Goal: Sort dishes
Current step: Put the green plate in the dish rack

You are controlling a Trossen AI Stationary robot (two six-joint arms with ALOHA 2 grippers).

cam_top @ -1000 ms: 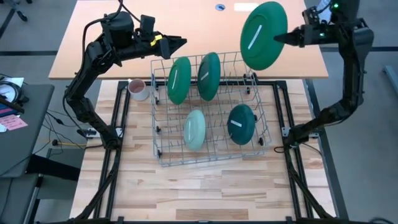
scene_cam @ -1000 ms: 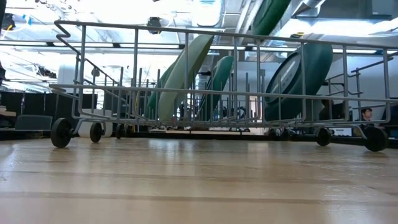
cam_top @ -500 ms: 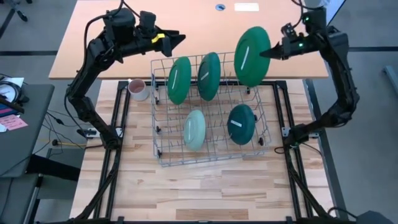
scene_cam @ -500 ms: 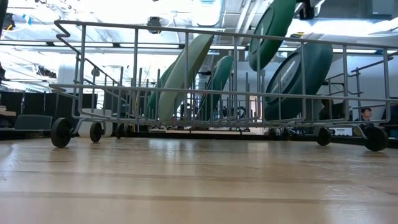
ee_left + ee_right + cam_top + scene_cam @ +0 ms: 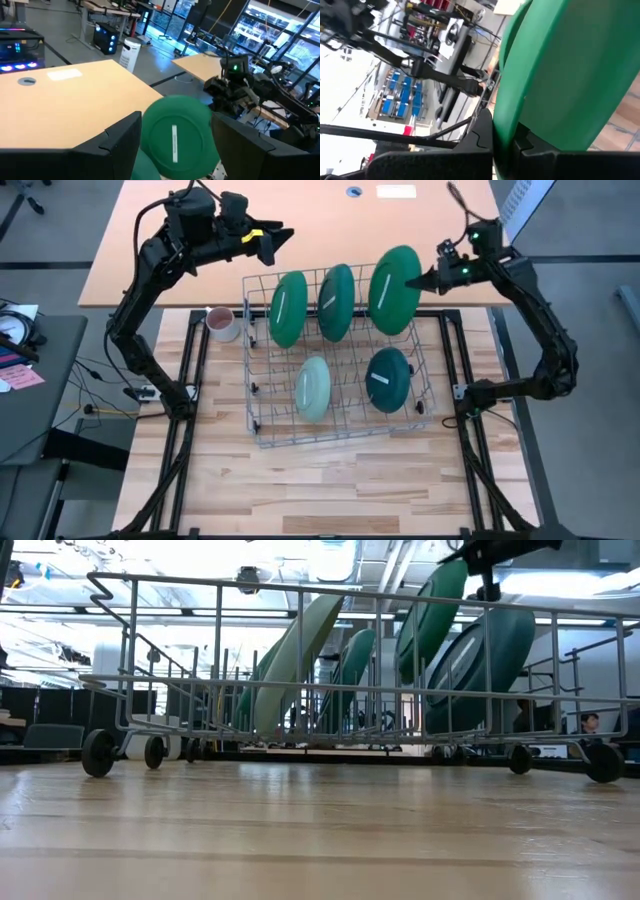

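Note:
A wire dish rack (image 5: 262,412) stands mid-table. Two large dark green plates (image 5: 288,308) (image 5: 336,302) stand on edge in its far row. A smaller teal plate (image 5: 388,378) and a pale mint plate (image 5: 313,387) stand in its near row. My right gripper (image 5: 428,278) is shut on the third large green plate (image 5: 394,288) at the right end of the far row. The plate also shows in the low view (image 5: 432,615). My left gripper (image 5: 272,235) is open and empty, high above the rack's far left corner. My right gripper pinches the plate's rim (image 5: 506,131) between its two fingers, one finger on each face, at the edge toward the table's right. The fingers come level from the right. The plate stands on edge, its lower part (image 5: 412,648) below the rack's top wire. Whether it rests on the rack, I cannot tell.
A small pinkish-white mug (image 5: 222,323) stands left of the rack's far corner. An orange tabletop (image 5: 180,240) lies beyond the rack. The wooden table's near part (image 5: 330,490) is bare. The rack rolls on small wheels (image 5: 98,752).
My right gripper has moved down and toward the table's left with the large green plate, bringing it from high above the rack's far right corner into the far row beside the other two. The plate has turned more upright. My left gripper has drawn back slightly toward the far edge.

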